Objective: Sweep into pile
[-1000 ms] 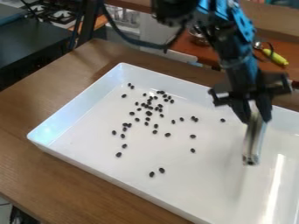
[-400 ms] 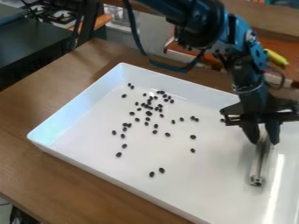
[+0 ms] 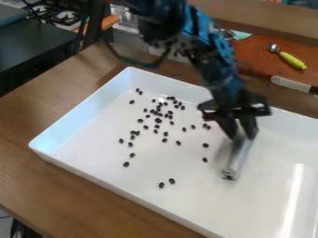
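Note:
Over the right half of the white tray, the gripper point(image 3: 243, 135) hangs down, shut on a metallic sweeping tool point(image 3: 237, 158). The tool slants down and left, its lower end close to the tray floor. Dark beans point(image 3: 158, 121) lie scattered over the left and middle of the tray, densest toward the back. Two beans point(image 3: 166, 182) sit apart near the front, and two others point(image 3: 205, 152) lie just left of the tool.
The white tray point(image 3: 118, 190) has raised walls and stands on a brown wooden table point(image 3: 68, 186). Behind it are a yellow-handled scoop point(image 3: 288, 59) and a white-and-dark handled utensil point(image 3: 292, 84). A black stove surface point(image 3: 31, 46) is at the upper left.
The arm and the held tool first moved right and toward the front, then back left and slightly up in the view, closer to the beans. The beans look mostly unmoved.

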